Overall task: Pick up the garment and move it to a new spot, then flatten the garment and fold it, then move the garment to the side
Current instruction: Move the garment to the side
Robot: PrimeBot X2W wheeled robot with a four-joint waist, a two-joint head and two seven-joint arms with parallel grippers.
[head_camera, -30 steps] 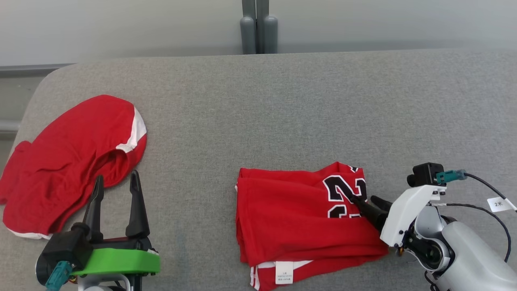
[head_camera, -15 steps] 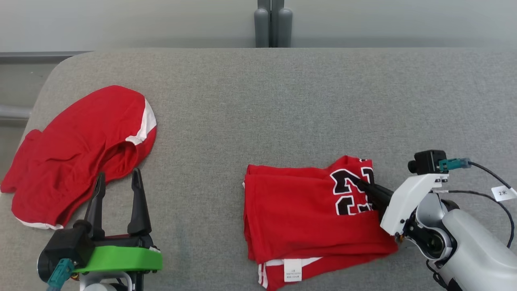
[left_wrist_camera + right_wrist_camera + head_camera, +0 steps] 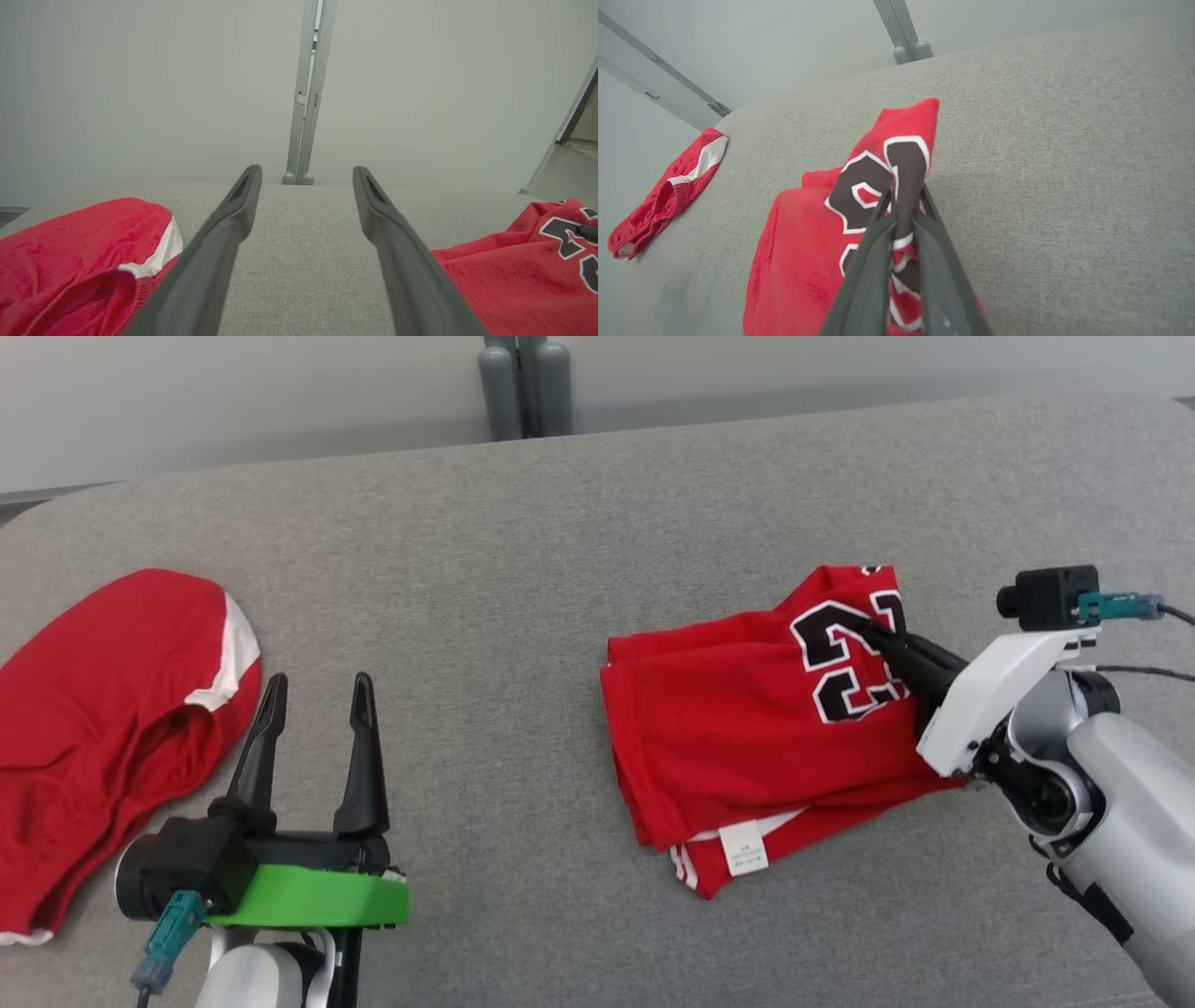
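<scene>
Grey fabric table (image 3: pixel 579 569), pale wall (image 3: pixel 233 392) behind, right end effector (image 3: pixel 868 627) pinching red garment (image 3: pixel 738 737), left end effector (image 3: pixel 317 695) spread empty

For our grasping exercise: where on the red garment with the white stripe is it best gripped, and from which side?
Probably the rolled edge below its white stripe, from the head view's right, beside the open left hand: that fold stands proud of the cushion.

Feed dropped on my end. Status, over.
Right gripper shut on folded jersey at its number print. Left gripper open, empty. Other red garment far left, apart; nothing in the way.
</scene>
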